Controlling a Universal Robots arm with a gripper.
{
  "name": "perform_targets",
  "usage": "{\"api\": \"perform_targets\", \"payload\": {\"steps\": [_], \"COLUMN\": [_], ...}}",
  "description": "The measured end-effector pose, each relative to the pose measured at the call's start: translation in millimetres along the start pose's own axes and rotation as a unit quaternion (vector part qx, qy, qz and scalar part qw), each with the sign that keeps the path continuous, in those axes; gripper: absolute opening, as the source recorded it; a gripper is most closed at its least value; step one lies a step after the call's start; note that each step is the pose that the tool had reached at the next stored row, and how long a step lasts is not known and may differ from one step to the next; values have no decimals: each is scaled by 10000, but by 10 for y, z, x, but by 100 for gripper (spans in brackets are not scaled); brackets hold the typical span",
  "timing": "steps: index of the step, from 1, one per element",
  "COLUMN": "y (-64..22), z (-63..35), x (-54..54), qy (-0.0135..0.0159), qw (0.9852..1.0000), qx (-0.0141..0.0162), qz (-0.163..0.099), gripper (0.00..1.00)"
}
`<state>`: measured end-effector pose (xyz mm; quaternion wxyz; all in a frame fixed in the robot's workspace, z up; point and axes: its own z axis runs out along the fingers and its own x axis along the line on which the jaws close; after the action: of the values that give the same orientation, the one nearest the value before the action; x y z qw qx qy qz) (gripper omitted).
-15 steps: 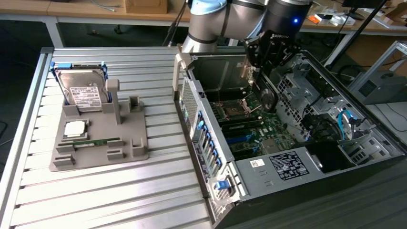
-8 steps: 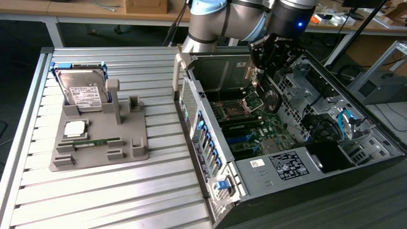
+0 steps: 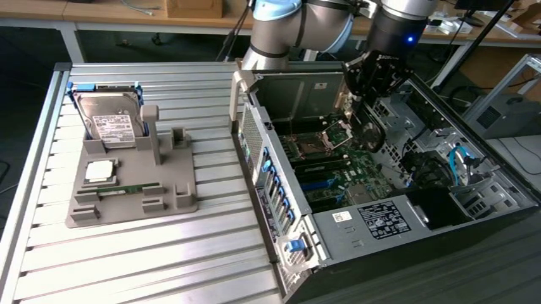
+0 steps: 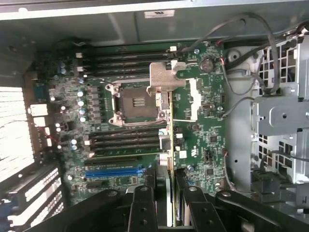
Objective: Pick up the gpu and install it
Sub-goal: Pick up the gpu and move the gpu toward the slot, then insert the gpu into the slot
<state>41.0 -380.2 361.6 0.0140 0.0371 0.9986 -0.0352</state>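
1. The gpu (image 4: pixel 166 79) is pinched edge-on by the hand (image 4: pixel 168 195), with its bracket end away from the hand.
2. It hangs over the motherboard (image 4: pixel 203 125), beside the socket (image 4: pixel 135 101), inside the open case (image 3: pixel 253 133).
3. In the exterior view, the tray (image 3: pixel 127 209) sits on the desk (image 3: pixel 169 253) at the case's 9 o'clock.

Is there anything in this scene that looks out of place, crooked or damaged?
Nothing looks damaged or spilled. One thing is not in its place: the gpu is gripped edge-on in the pincer, hanging over the motherboard inside the open computer case, apparently not seated in a slot. The processor socket stands empty.
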Motion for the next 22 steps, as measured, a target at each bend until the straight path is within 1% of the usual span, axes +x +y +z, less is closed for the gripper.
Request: {"api": "perform_targets", "payload": {"steps": [2, 4, 19, 22], "y": [5, 7, 8, 8], "z": [19, 24, 26, 26], "x": [-54, -78, -82, -83], "qy": [0, 0, 0, -4], "qw": [10000, 10000, 10000, 10000], "qx": [0, 2, 0, -2], "qz": [0, 0, 0, -55], "gripper": [27, 27, 27, 27]}}
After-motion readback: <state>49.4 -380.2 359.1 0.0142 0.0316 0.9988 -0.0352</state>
